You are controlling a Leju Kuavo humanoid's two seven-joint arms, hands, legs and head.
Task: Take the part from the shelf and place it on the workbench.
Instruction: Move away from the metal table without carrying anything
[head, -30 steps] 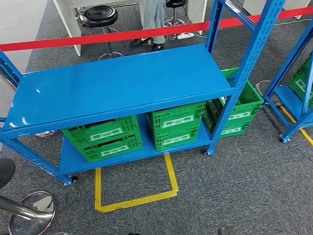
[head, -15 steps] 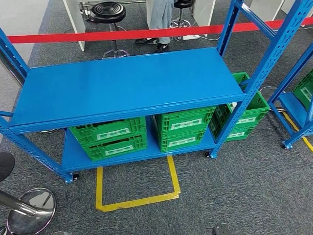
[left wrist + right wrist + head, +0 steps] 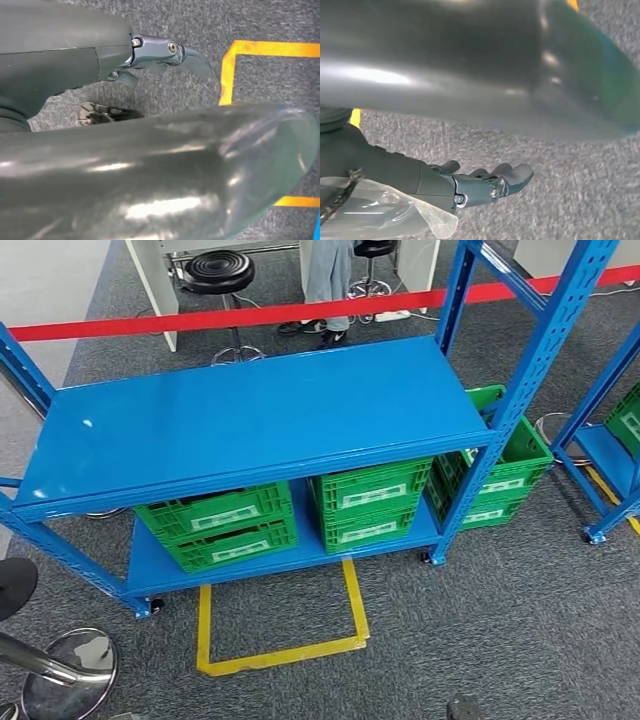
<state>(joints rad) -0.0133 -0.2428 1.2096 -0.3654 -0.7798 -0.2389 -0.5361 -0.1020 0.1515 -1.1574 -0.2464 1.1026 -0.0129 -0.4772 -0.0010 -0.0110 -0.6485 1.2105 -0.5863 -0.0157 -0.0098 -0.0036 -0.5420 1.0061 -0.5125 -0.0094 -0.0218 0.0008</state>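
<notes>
A: What stands ahead in the head view?

B: A blue metal shelf rack (image 3: 249, 415) with a flat upper board and a lower board. On the lower board sit two stacks of two green plastic slatted crates: one at the left (image 3: 217, 525), one at the right (image 3: 367, 502). A third stack of two green crates (image 3: 494, 465) stands on the grey carpet floor (image 3: 490, 620) just right of the rack, behind its right front post.

A: And the part to be taken?

B: I cannot tell where it is. The crates' insides are hidden under the upper board, and what lies in the third stack is too small to make out.

A: The left hand (image 3: 113, 120)?

B: In the left wrist view it hangs over the carpet near a yellow tape line (image 3: 226, 70), fingers stretched out straight and apart, holding nothing.

A: The right hand (image 3: 444, 185)?

B: Likewise over the carpet in the right wrist view, fingers extended and slightly spread, nothing in them. A clear plastic film (image 3: 395, 215) hangs by the wrist.

A: Anything else around?

B: A yellow tape rectangle (image 3: 279, 640) is marked on the floor just near of the rack. A red barrier tape (image 3: 226, 318) runs across on the far side; beyond it are a black round stool (image 3: 219, 270) and a person's legs (image 3: 328, 280). At near left is a chrome stool base (image 3: 68, 670). A second blue rack (image 3: 604, 440) stands at far right.
</notes>
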